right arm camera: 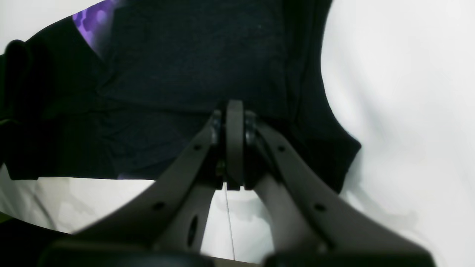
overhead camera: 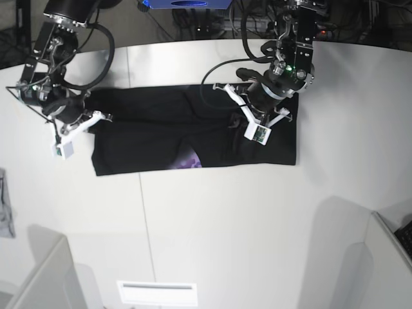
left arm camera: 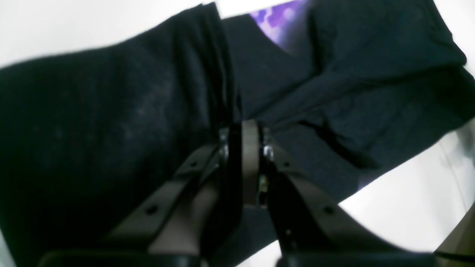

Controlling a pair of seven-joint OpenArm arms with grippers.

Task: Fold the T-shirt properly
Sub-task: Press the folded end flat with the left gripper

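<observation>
The black T-shirt lies spread across the far half of the white table, partly folded over on itself. A bit of its purple print peeks out at the near edge. My left gripper is over the shirt's right-middle part. In the left wrist view the left gripper is shut, with black cloth bunched in pleats at its tips and purple print beyond. My right gripper is at the shirt's left end. In the right wrist view the right gripper is shut on the black cloth.
A small grey cloth piece lies at the table's left edge. A white slotted plate sits near the front edge. Partition panels stand at the front left and front right. Cables and gear crowd the back.
</observation>
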